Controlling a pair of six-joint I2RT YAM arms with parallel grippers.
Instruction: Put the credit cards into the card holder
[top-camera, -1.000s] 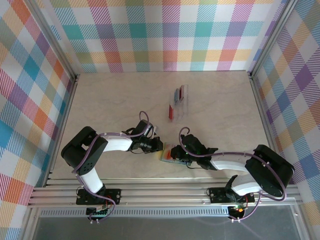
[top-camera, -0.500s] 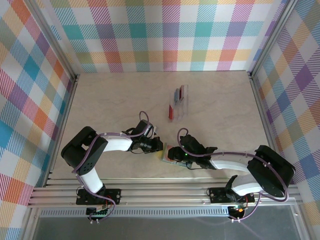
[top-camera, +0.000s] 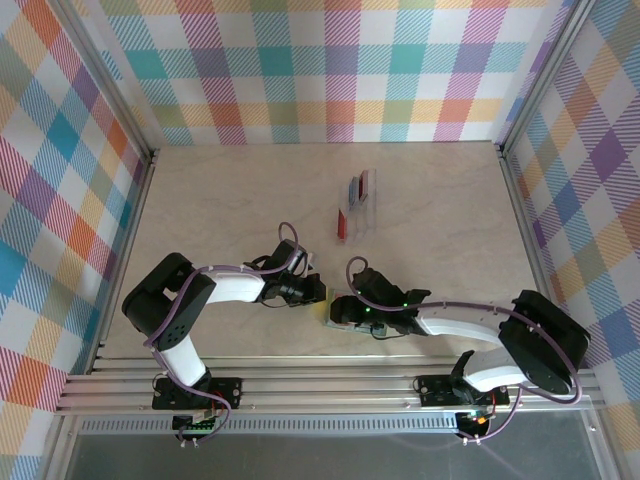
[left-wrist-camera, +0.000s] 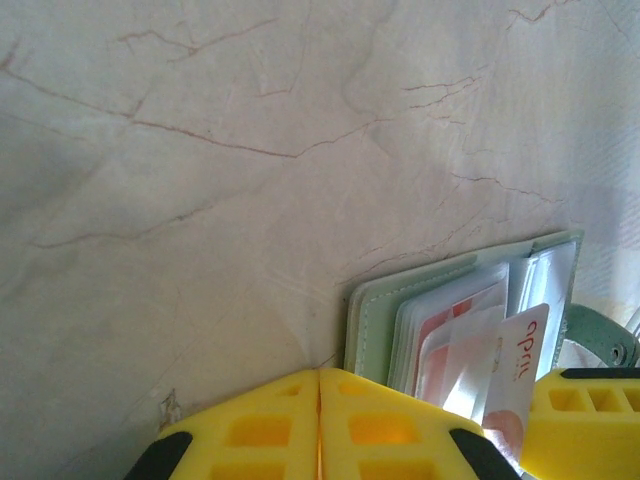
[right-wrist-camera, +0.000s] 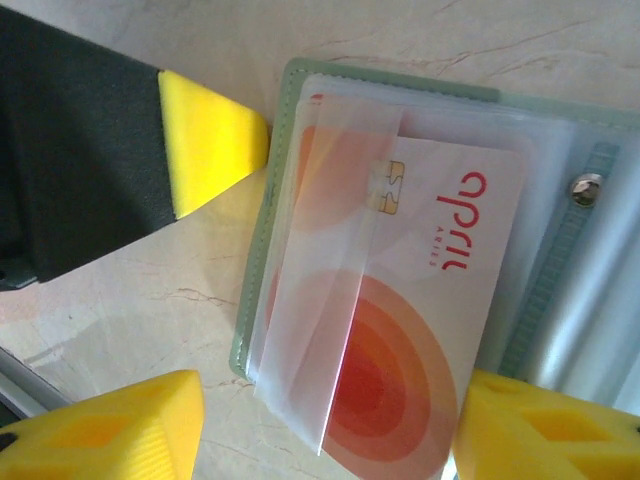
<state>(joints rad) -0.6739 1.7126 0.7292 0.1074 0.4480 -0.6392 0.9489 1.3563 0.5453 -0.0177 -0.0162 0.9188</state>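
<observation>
**Top view:** The left gripper (top-camera: 318, 293) and right gripper (top-camera: 341, 308) meet at the near middle of the table (top-camera: 220, 210). Only the right one is over the card holder (top-camera: 327, 314), which is largely hidden beneath it. Well apart, farther back, a clear rack (top-camera: 364, 212) holds a red card (top-camera: 341, 224).

**Left wrist:** The left fingers are pressed together with no gap and nothing visible between them, at the edge of the open sage-green holder. A pale card (left-wrist-camera: 518, 365) projects from the holder's clear sleeves (left-wrist-camera: 450, 330).

**Right wrist:** The right jaws stand wide apart. The pale card lies between them, partly inside a sleeve. Contact with either finger cannot be determined.
</observation>
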